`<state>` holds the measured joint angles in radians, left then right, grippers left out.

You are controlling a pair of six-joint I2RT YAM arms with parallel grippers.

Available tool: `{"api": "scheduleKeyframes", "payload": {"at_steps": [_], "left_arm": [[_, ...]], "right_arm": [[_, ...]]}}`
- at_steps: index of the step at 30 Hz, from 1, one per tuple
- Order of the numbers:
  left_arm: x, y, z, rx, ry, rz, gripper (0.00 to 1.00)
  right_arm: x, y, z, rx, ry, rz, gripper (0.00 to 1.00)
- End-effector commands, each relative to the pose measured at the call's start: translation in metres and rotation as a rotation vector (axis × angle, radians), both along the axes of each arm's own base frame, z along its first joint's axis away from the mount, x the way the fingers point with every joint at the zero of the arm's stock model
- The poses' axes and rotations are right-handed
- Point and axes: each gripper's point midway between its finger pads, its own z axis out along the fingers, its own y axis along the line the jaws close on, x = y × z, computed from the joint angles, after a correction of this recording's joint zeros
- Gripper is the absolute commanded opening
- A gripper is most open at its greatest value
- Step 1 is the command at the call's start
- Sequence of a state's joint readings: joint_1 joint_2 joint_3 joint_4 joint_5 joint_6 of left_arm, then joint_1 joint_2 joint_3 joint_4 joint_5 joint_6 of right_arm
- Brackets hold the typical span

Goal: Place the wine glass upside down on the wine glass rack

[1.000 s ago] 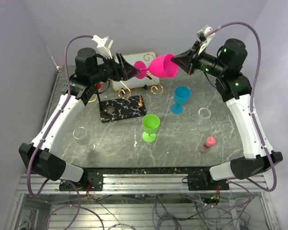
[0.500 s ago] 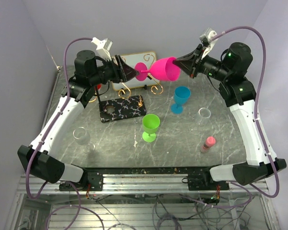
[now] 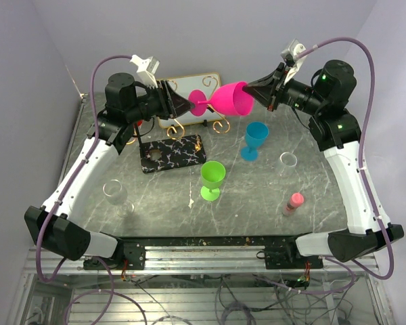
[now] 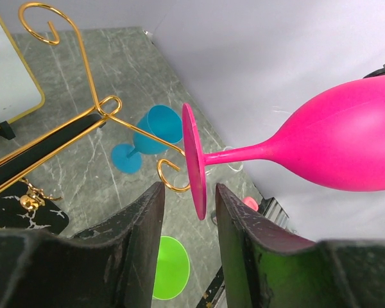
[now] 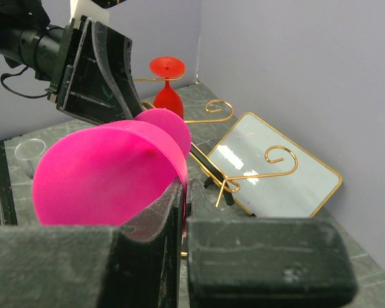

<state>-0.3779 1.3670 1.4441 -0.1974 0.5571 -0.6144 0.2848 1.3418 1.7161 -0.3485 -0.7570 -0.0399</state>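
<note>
A pink wine glass hangs on its side in the air above the back of the table, foot to the left. My right gripper is shut on the bowl's rim, one finger inside and one outside. My left gripper straddles the round foot; its jaws stand part open, with gaps showing on both sides of the disc. The wine glass rack, gold wire with scroll ends on a black marbled base, stands just below the glass. The rack's gold wire also shows in the left wrist view.
A blue glass and a green glass stand upright mid-table. Front left stands a clear glass; a small clear cup and a pink bottle are on the right. A gold-rimmed white tray leans behind the rack, and a red glass hangs upside down on the rack's left end.
My left gripper's jaws have narrowed around the pink glass's foot. The right arm has risen slightly with the glass, then held still.
</note>
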Motion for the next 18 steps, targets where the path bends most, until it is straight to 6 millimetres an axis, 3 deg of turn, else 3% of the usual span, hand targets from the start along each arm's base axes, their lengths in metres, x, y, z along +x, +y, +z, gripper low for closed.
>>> {"api": "scheduleKeyframes", "payload": {"at_steps": [1, 18], "left_arm": [[-0.01, -0.008, 0.015, -0.029, -0.05, -0.058, 0.46], [-0.013, -0.016, 0.0, -0.025, -0.011, -0.092, 0.29]], "right_arm": [[-0.006, 0.003, 0.009, 0.019, -0.026, 0.03, 0.0], [-0.006, 0.004, 0.004, 0.02, -0.024, 0.029, 0.0]]}}
